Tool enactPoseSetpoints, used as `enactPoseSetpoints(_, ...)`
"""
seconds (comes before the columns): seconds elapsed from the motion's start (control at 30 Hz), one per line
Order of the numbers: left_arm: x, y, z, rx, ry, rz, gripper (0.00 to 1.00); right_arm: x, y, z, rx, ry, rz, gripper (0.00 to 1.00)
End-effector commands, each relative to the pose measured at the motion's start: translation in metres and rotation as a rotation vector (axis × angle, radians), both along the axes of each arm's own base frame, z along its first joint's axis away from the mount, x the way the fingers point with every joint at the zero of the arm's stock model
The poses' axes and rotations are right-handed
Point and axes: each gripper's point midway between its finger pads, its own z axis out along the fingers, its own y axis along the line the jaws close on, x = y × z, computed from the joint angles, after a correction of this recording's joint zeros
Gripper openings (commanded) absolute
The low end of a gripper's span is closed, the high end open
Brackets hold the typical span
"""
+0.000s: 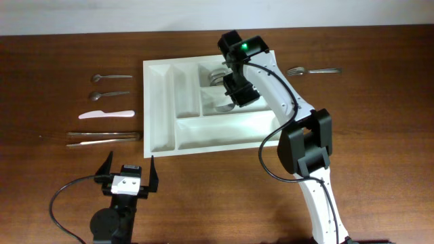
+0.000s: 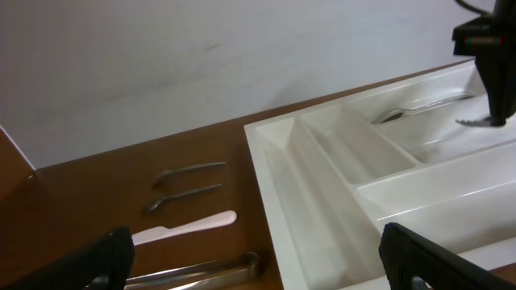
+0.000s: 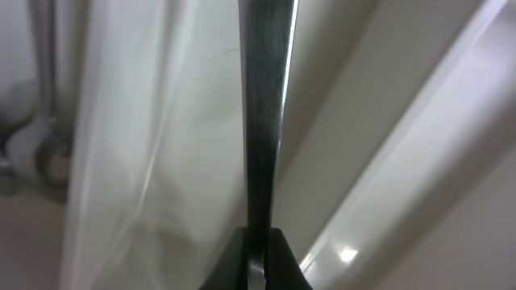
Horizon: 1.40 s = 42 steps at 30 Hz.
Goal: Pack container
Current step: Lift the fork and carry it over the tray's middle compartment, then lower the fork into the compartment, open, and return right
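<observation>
The container (image 1: 160,102) is lying mid-worktop (image 1: 380,135), compartments facing up to receive cutlery. The right end effector (image 1: 237,93) is pinching a metal utensil (image 3: 262,121) by its handle above a crosswise compartment, aligned for placement. The left end effector (image 1: 129,177) is idling near the worktop's near edge, fingers apart.

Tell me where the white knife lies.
In the overhead view the white knife lies left of the container, between a spoon above and the tongs below.

White right arm (image 1: 320,203) with black joints, green light (image 1: 243,47), black cables (image 1: 64,193), black left fingers (image 1: 153,175)
</observation>
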Motion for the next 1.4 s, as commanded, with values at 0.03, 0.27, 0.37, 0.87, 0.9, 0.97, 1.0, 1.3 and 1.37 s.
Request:
enactPoseSetpoints(0.03,0.0,0.0,-0.002,0.016,-0.002,0.003,0.99,0.001,0.0,-0.013,-0.042,0.004,0.026,0.04)
enactPoseSetpoints(0.27,0.0,0.0,-0.002,0.015,-0.002,0.003,0.99,0.004,-0.007,-0.015,-0.082,-0.01,0.022,0.04)
enactPoseSetpoints(0.37,0.0,0.0,-0.002,0.016,-0.002,0.003,0.99,0.005,-0.007,-0.015,-0.082,-0.017,0.026,0.04)
enactPoseSetpoints(0.87,0.0,0.0,-0.002,0.015,-0.002,0.003,0.99,0.032,0.006,0.004,-0.048,-0.144,0.235,0.11)
enactPoseSetpoints(0.9,0.0,0.0,-0.002,0.015,-0.002,0.003,0.99,0.037,0.007,0.012,-0.054,-0.171,0.259,0.11)
enactPoseSetpoints(0.97,0.0,0.0,-0.002,0.015,-0.002,0.003,0.99,0.052,0.004,0.04,-0.099,-0.266,0.347,0.12)
enactPoseSetpoints(1.0,0.0,0.0,-0.002,0.016,-0.002,0.003,0.99,0.056,0.0,0.05,-0.125,-0.293,0.37,0.14)
enactPoseSetpoints(1.3,0.0,0.0,-0.002,0.016,-0.002,0.003,0.99,0.1,-0.11,0.119,-0.205,-0.428,0.343,0.7)
enactPoseSetpoints(1.37,0.0,0.0,-0.002,0.015,-0.002,0.003,0.99,0.103,-0.131,0.112,-0.149,-0.406,0.306,0.72)
